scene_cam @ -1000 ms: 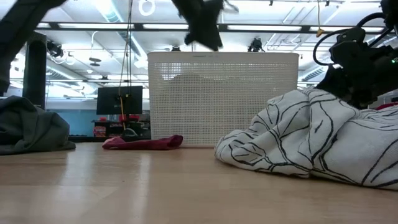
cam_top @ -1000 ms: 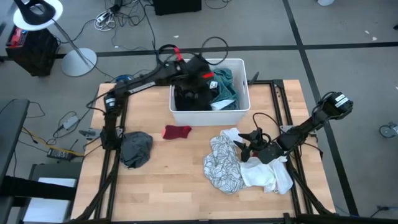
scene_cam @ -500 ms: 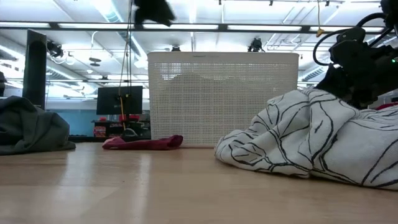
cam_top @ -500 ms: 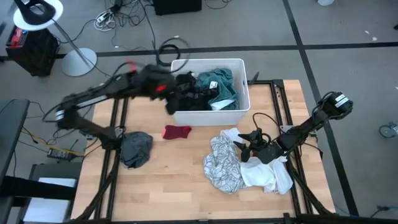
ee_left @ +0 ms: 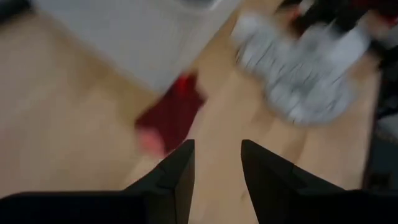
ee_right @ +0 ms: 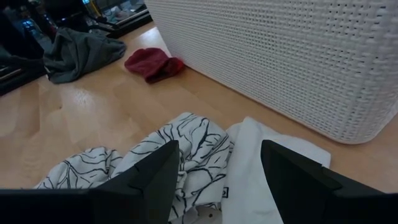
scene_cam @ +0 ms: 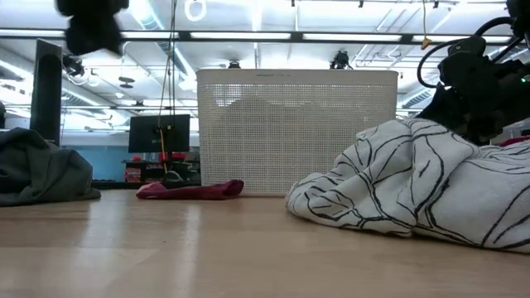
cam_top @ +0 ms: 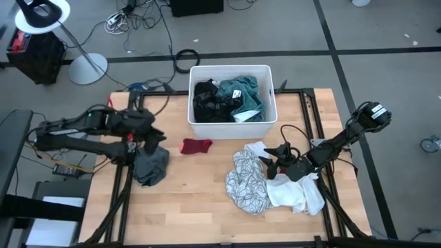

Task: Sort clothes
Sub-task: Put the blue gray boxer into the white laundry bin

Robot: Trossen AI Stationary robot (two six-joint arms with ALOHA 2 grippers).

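A white bin [cam_top: 267,114] at the table's far middle holds black clothes [cam_top: 209,102] and teal ones [cam_top: 244,95]. On the wood in front of it lie a small red piece [cam_top: 196,146], a dark grey garment [cam_top: 150,167], a white cloth with black lines [cam_top: 247,182] and a plain white one [cam_top: 298,196]. My left gripper [ee_left: 217,168] hangs open and empty over the grey garment's far edge. My right gripper [ee_right: 217,180] stands part open, low over the lined and white cloths at the right. My right gripper's fingers [ee_right: 152,180] stand over the lined cloth [ee_right: 168,146] and the white cloth [ee_right: 261,155], pointing slantwise toward the bin. Nothing is between them, and whether they touch the cloth I cannot tell.
The bin's perforated wall [scene_cam: 296,128] stands just beyond the red piece [scene_cam: 192,189]. The lined cloth [scene_cam: 397,186] rises in a heap at the right, and the grey garment [scene_cam: 41,170] sits at the left. Bare wood lies along the near edge [cam_top: 200,220].
My left gripper has swung from over the bin toward the table's left and near side, sinking a little and rolling about its own line, and now hangs over the grey garment. Its fingers stay open and empty. The clothes lie as before.
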